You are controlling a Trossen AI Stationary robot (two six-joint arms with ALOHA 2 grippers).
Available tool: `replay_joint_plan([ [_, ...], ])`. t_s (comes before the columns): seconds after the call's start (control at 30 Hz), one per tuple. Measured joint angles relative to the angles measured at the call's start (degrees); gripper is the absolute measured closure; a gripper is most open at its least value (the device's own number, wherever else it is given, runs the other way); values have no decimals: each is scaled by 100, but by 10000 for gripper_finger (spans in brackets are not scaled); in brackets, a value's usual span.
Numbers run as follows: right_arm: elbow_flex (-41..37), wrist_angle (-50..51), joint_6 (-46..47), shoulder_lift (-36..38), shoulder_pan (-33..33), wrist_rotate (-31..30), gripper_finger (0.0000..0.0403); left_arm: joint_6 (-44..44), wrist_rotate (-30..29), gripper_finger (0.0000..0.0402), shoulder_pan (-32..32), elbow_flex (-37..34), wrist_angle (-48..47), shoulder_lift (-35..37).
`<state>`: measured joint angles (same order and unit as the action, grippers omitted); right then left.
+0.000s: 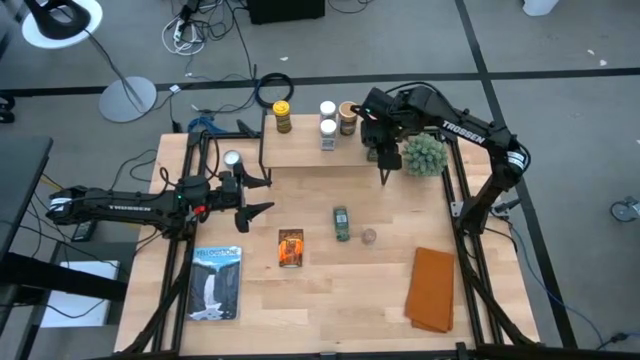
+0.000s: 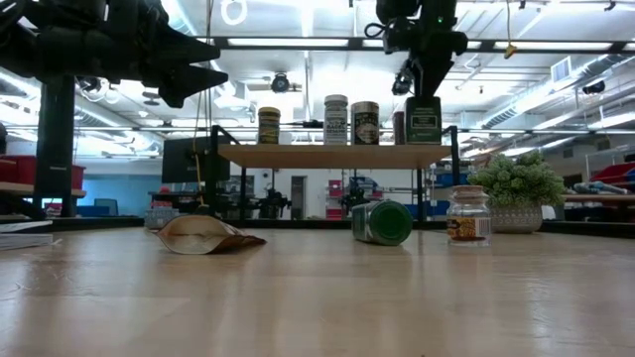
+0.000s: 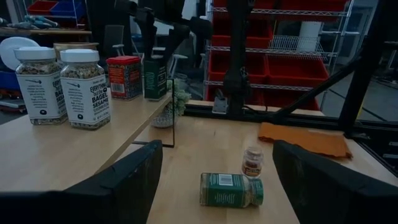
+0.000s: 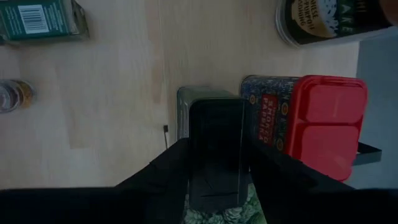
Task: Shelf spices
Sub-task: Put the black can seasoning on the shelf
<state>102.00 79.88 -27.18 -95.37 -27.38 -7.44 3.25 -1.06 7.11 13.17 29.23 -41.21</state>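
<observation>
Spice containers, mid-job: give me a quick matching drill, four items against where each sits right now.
Items:
1. green-labelled jar with green lid
2. small clear glass jar with tan lid
3. dark green rectangular tin
4. orange flat packet

Places:
A. on the light-wood shelf, between the right end effector fingers
B. lying flat on the tabletop
C. lying on its side on the tabletop
D. standing upright on the tabletop beside the green-labelled jar

Pairs: 1-C, 2-D, 3-A, 4-B
</observation>
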Motion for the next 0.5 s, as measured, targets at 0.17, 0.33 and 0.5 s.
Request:
replay_joint_plan([
  [0.17,0,-4,-4,0,2,13,225,-1,0,92,0,0,-1,-1],
  [0.33,0,44,-2,0,-19,-40,219,-1,0,92,0,0,0,-2],
  [0.5,7,60,57,63,-20,-46,218,-1,0,92,1,0,0,-2],
])
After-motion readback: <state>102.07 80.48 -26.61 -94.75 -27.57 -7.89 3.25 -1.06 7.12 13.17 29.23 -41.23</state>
